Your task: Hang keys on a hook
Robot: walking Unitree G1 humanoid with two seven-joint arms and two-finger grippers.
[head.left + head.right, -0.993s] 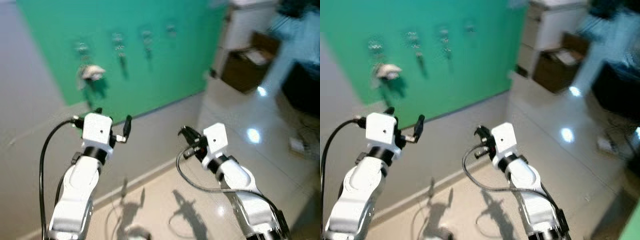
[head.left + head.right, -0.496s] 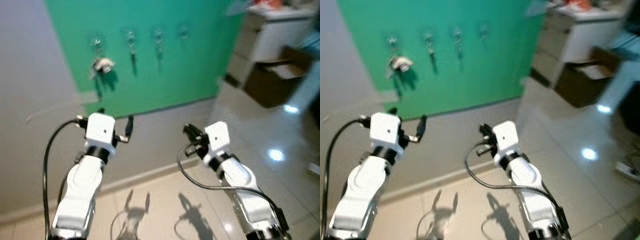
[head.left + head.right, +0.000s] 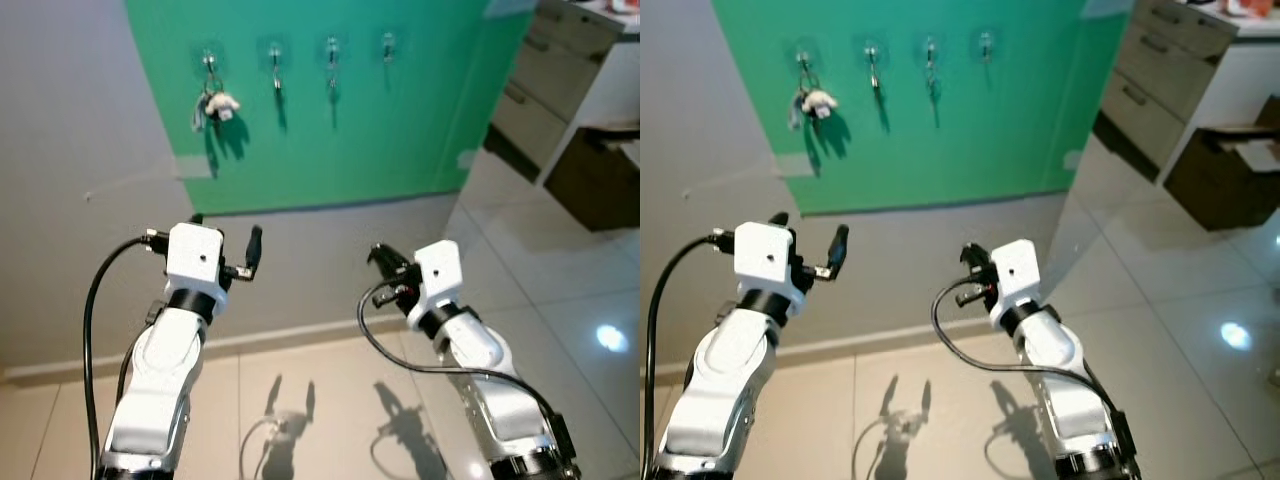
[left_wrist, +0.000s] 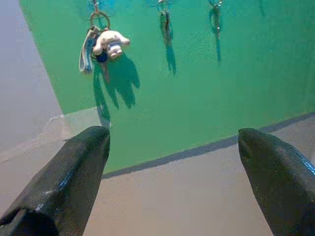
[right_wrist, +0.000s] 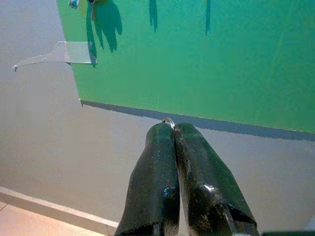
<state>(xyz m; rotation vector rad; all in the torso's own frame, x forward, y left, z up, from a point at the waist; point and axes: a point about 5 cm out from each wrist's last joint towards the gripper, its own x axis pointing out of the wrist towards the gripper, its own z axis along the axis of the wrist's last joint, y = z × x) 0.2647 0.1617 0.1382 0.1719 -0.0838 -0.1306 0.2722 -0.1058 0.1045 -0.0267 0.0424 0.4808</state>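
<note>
- Hooks (image 3: 332, 45) are seen in a row high on the green board (image 3: 400, 130), up and ahead of both grippers.
- A small ring (image 5: 169, 121) is pinched at the tips of the right gripper (image 5: 173, 129), whose fingers are pressed together; keys below it cannot be made out.
- The right gripper is judged to need lifting up and forward, toward the two hooks on the right.
- The left gripper (image 3: 224, 240) is held with fingers wide apart, holding nothing.
- One key bunch with a white toy (image 4: 110, 43) is hung on the far-left hook.
- Pale wall is seen below the board, then shiny floor tiles (image 3: 560, 300); drawers (image 3: 1160, 70) stand to the right.
</note>
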